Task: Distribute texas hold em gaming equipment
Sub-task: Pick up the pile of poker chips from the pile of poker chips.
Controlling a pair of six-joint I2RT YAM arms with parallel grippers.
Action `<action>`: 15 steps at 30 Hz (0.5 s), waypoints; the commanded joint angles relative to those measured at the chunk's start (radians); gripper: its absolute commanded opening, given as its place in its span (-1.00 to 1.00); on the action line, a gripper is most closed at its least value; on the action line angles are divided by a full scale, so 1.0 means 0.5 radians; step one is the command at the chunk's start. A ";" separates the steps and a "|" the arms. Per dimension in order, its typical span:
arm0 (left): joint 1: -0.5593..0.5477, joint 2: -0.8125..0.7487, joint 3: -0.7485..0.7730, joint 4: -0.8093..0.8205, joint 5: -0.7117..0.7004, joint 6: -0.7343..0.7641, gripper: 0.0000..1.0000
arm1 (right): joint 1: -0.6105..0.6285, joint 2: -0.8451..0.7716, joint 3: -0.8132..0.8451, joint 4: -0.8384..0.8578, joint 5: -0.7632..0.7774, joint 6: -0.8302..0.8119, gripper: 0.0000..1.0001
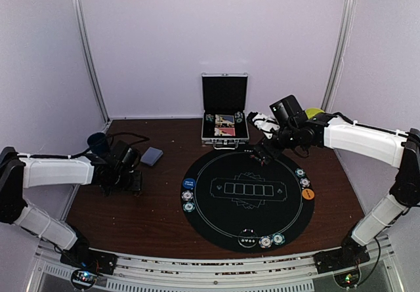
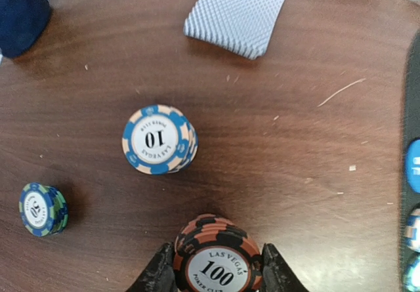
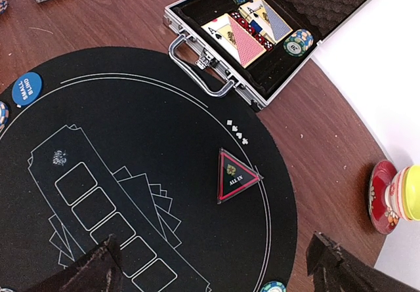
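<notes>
Left arm gripping a chip stack for delivery; right arm idle.

My left gripper is clamped on the red-and-black 100 chip stack on the wooden table, with the blue 10 stack just ahead and the card deck farther ahead. Next, I judge, comes a straight lift and a steady carry right to the black mat. My right gripper hangs spread wide and empty over that mat, with the ALL IN triangle just ahead.

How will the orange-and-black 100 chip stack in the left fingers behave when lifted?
The orange-and-black striped-edge stack of 100 poker chips is loose discs, staggered, so lower ones may slip out. The left fingers pinch only its round edges; it could pivot. Chips look rigid, probably not fragile.
</notes>
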 commanded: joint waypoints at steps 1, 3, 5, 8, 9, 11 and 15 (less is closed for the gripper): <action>-0.017 -0.223 -0.059 0.089 0.054 0.025 -1.00 | 0.011 -0.006 -0.013 0.031 0.050 -0.012 1.00; -0.031 -0.290 -0.078 0.099 0.088 0.030 -1.00 | 0.012 -0.009 -0.013 0.031 0.052 -0.013 1.00; -0.058 -0.333 -0.087 0.113 0.123 0.039 -1.00 | 0.010 -0.019 -0.013 0.031 0.052 -0.013 1.00; -0.169 -0.347 -0.070 0.118 0.159 0.047 -1.00 | 0.012 -0.027 -0.016 0.034 0.052 -0.012 1.00; -0.224 -0.340 -0.056 0.119 0.161 0.057 -1.00 | 0.012 -0.027 -0.017 0.036 0.052 -0.015 1.00; -0.362 -0.305 -0.016 0.117 0.159 0.090 -1.00 | 0.012 -0.027 -0.019 0.035 0.051 -0.017 1.00; -0.652 -0.144 0.121 0.082 0.192 0.196 -1.00 | 0.012 -0.024 -0.020 0.035 0.056 -0.015 1.00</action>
